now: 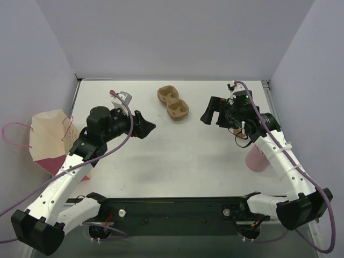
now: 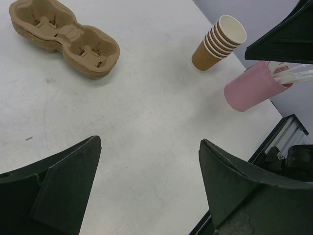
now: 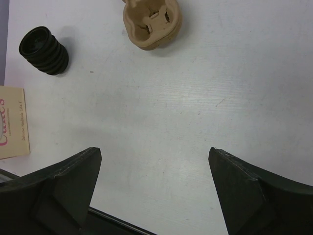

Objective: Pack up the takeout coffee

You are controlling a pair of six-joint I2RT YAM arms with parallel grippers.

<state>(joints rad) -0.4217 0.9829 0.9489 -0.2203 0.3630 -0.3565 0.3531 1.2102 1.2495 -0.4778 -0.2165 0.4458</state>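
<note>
Left gripper and right gripper: fingers wide apart, nothing held, both above the white table. Paper bag at the left edge has pink script that is cut off; its small line is unreadable. Beyond are a pink container, a lidless cup stack and a black lid stack. Farthest is the pulp cup carrier. Where the takeout coffee is cannot be told.

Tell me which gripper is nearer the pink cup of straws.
Right. The right gripper hangs beyond the pink cup, toward the middle; the left gripper is much farther off, on the left arm's side.
</note>
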